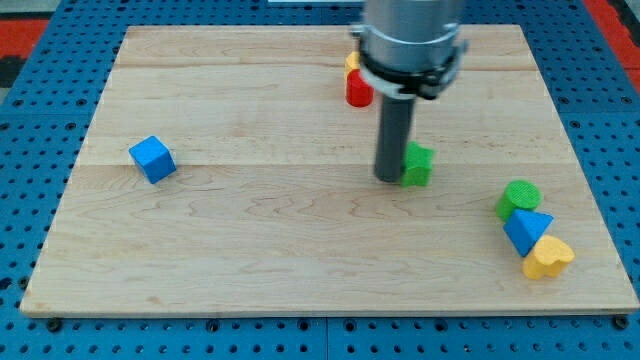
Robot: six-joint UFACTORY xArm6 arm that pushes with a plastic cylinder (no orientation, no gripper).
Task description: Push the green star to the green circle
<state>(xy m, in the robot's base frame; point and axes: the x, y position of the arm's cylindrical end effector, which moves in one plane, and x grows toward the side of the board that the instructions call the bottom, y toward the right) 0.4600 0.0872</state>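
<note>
The green star [419,165] lies right of the board's middle. My tip [389,178] stands right against the star's left side, touching or nearly touching it. The green circle [519,198] lies lower right of the star, near the board's right edge, with a gap of bare wood between them. The rod and the arm's grey body rise toward the view's top and hide part of the board behind them.
A blue triangle [526,230] and a yellow heart [548,258] lie just below the green circle. A red block [359,89] with a yellow block [352,62] behind it sits near the top, partly hidden by the arm. A blue cube [152,159] lies at the left.
</note>
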